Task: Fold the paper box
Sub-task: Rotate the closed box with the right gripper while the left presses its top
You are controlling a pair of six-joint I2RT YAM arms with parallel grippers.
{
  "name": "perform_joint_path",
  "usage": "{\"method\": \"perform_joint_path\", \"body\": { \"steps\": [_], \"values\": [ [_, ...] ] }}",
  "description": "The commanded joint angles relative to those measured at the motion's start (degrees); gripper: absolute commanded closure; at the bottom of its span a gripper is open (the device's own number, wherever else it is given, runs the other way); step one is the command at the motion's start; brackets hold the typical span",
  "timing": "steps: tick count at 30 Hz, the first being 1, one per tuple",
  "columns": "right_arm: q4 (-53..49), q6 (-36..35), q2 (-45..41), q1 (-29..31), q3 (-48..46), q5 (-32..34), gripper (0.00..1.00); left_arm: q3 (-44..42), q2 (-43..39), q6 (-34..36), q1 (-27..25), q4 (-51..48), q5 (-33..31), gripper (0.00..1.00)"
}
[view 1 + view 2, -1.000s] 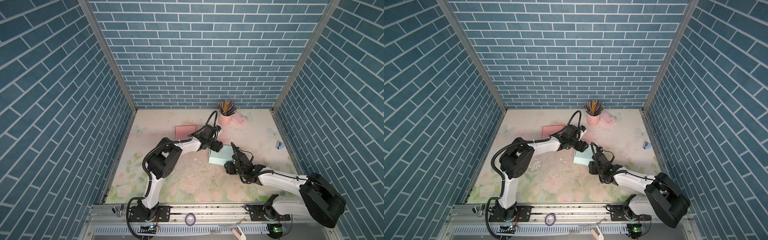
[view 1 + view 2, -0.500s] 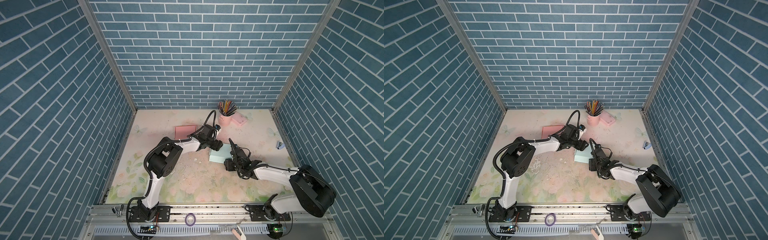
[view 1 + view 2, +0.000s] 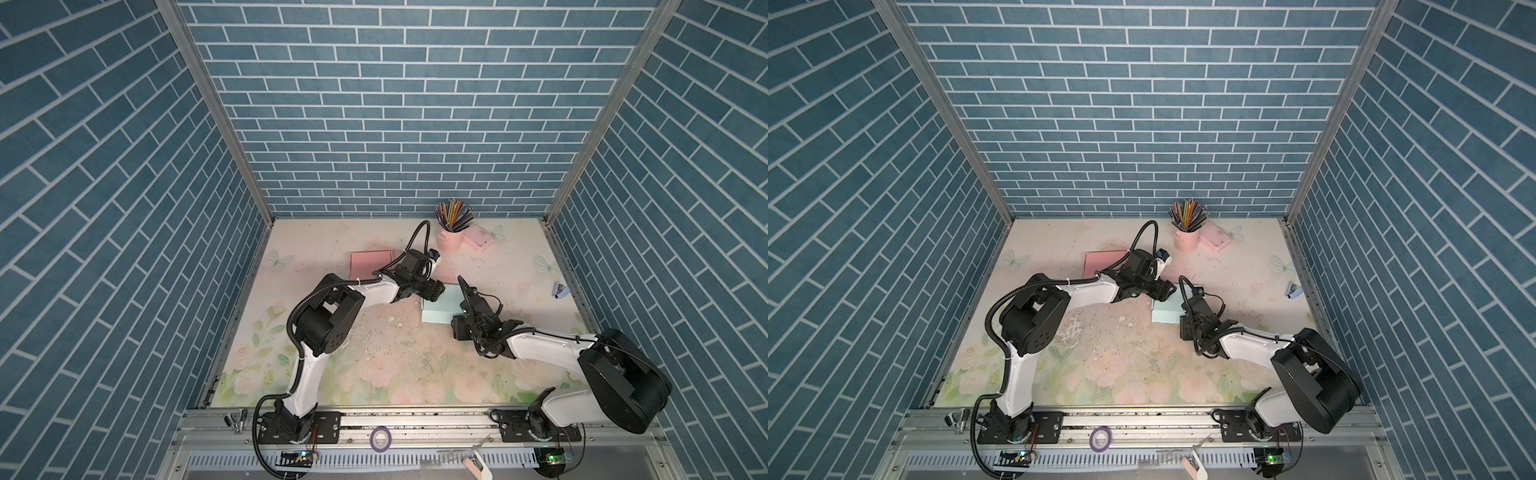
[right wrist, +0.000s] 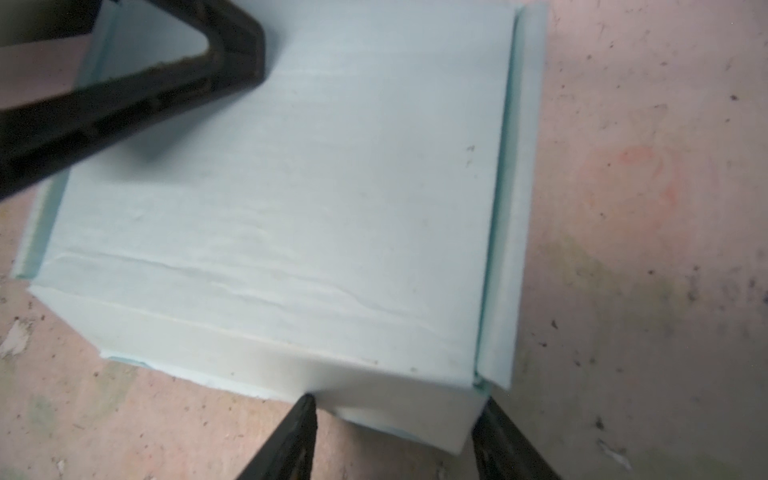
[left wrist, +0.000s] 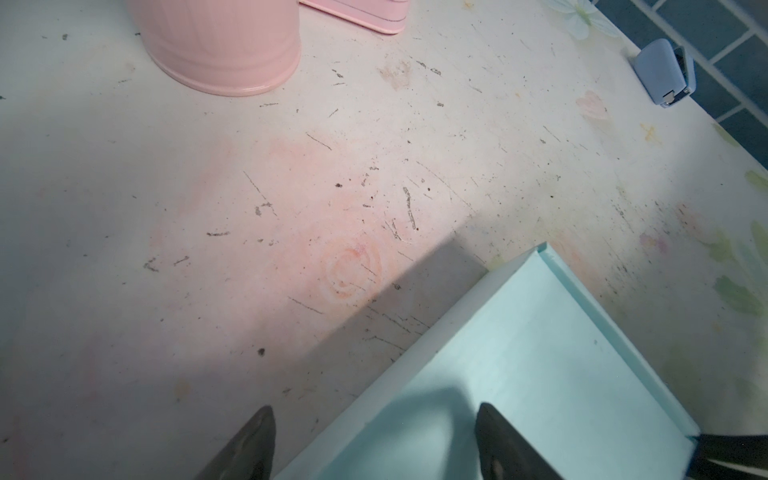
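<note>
Elbow (image 3: 623, 378) drawn in, right pincer (image 4: 397, 402) astride box (image 4: 291, 187) corner, grip unclear, left pincer (image 5: 374, 409) open

We saw white shells between bulky black joint housings on the left arm (image 3: 378, 291) and right arm (image 3: 544, 353); a black cable (image 3: 422, 223) looped off one wrist (its connector (image 3: 434, 252) was blue); the left gripper (image 5: 376, 407) ended in dark tapered fingers (image 5: 253, 440); black base plates (image 3: 328, 428) carried screws.

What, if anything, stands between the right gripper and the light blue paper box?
Nothing visible. The right gripper flanks one corner of the paper box; the left gripper straddles the box's far edge, not between them.
</note>
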Motion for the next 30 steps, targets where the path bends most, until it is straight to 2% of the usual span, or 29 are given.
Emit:
{"method": "perform_joint_path", "body": {
  "steps": [1, 12, 20, 30],
  "values": [
    [0.4, 0.0, -1.4, -0.5, -1.7, 3.2, 0.4, -3.7, -0.8, -0.5, -0.6, -4.5, 1.9, 0.25],
    [-2.0, 1.6, -8.2, -0.5, -5.1, 3.5, 0.39, -10.2, -6.7, -3.9, -0.8, -1.9, 3.1, 0.25],
    [-2.7, 1.0, -8.7, -2.4, -4.6, 2.2, 0.39, -14.9, -11.5, -6.7, -1.0, -1.6, 1.7, 0.24],
    [-6.8, 2.2, -16.7, -4.1, -7.1, 0.9, 0.33, -9.5, -13.5, -4.4, 0.6, -9.6, 3.3, 0.16]
  ]
}}
